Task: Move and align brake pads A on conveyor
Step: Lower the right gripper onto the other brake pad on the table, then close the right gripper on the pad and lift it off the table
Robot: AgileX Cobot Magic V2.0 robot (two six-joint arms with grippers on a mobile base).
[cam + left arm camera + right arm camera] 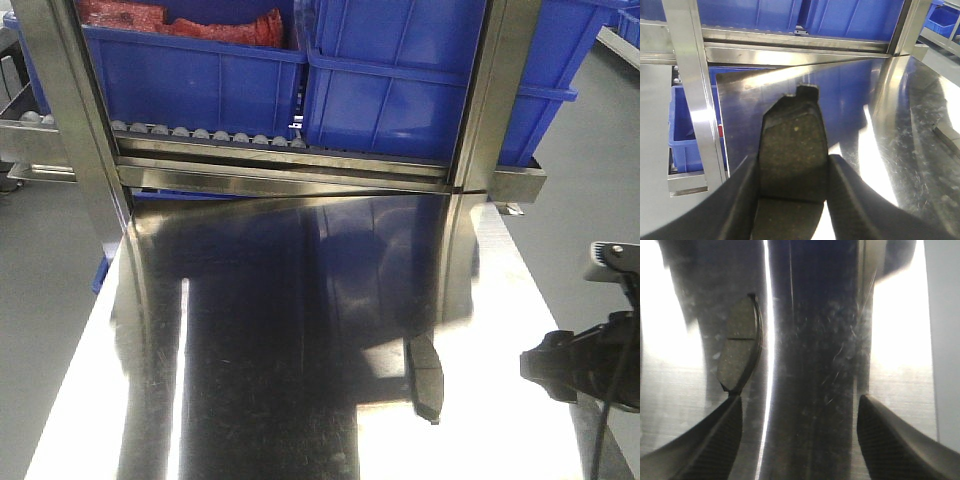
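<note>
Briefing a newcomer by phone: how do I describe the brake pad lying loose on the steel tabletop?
Start at the mirror-like steel tabletop in front of the blue bins. Toward its right side lies a dark oblong brake pad, grey grooved face up. It alone lies loose; the other pad is clamped in the left gripper.

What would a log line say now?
left end effector: shut on held brake pad | right end effector: open | loose brake pad: lying on steel tabletop
</note>
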